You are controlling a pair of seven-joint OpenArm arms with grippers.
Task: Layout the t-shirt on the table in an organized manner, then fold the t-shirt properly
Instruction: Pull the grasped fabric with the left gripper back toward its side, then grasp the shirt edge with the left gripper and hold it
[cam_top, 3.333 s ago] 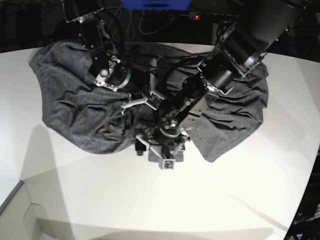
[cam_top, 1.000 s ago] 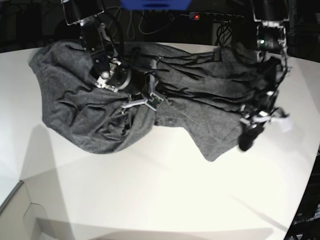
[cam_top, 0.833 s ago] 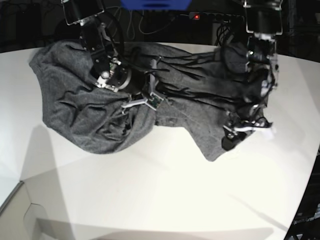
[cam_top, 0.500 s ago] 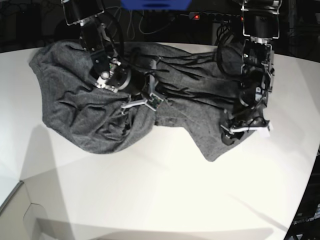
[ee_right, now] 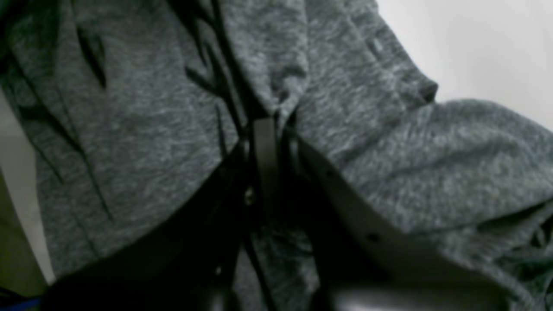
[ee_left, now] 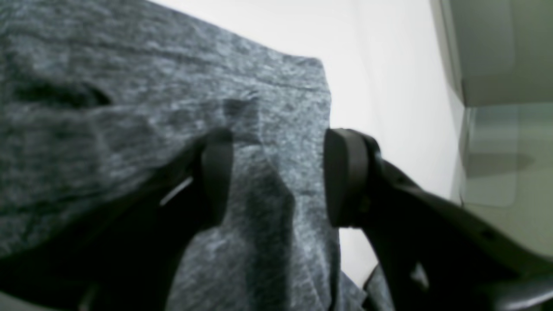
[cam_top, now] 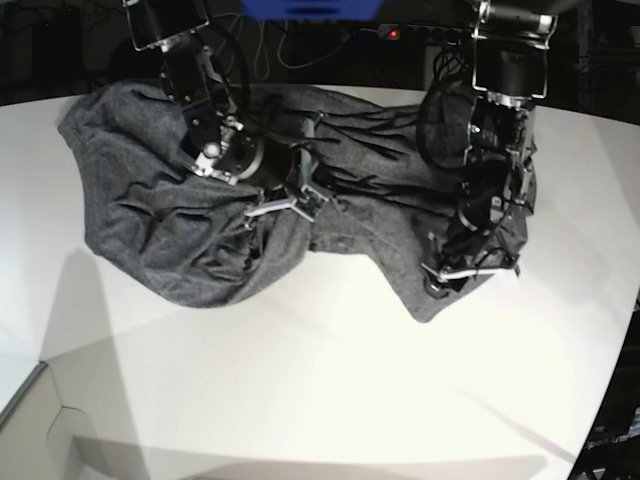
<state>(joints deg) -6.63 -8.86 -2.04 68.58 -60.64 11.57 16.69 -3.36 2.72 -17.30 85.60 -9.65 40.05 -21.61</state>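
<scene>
The dark grey t-shirt (cam_top: 150, 200) lies wrinkled and bunched across the back of the white table (cam_top: 300, 380). My right gripper (cam_top: 283, 205), on the left in the base view, is shut on a raised fold near the shirt's middle. In the right wrist view the fingertips (ee_right: 265, 129) pinch together with the t-shirt (ee_right: 389, 164) gathered around them. My left gripper (cam_top: 458, 272) stands open low over the shirt's front right flap. In the left wrist view its two black pads (ee_left: 215, 172) straddle a strip of the t-shirt (ee_left: 129, 86) near its hem, beside the table (ee_left: 389, 65).
Bare white tabletop fills the front half and both sides. The table's front left edge (cam_top: 30, 390) drops off at a corner. Cables, a red light (cam_top: 394, 33) and a blue object (cam_top: 310, 8) sit in the dark behind the table.
My left arm has swung out from the shirt's middle, rightward over the front right flap. My right gripper has stayed put, still shut on its fold.
</scene>
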